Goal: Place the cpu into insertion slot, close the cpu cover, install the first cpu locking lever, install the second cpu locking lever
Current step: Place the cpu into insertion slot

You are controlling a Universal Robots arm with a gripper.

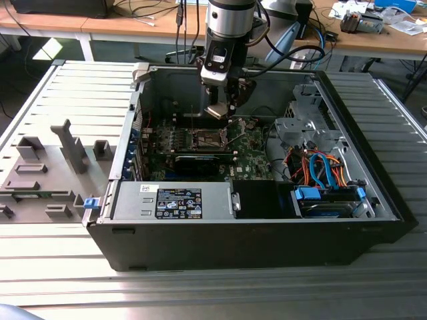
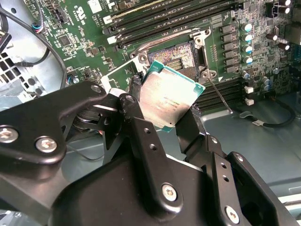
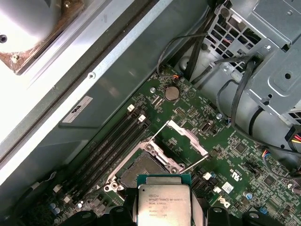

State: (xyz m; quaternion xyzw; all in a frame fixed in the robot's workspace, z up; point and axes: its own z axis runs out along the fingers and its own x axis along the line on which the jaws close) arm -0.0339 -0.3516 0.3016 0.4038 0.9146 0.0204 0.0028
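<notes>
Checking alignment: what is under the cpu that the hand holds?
Part of the open insertion slot, its dark contact field showing past the cpu in the hand. The chip covers the slot's remainder.

Open computer case (image 1: 267, 240) rests on slatted table (image 1: 200, 293).

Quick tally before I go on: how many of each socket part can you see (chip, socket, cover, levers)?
cpu, held in the pincer: 1
insertion slot, bare: 1
cpu cover, raised open: 1
locking levers, both swung up: 2
Total: 5
</notes>
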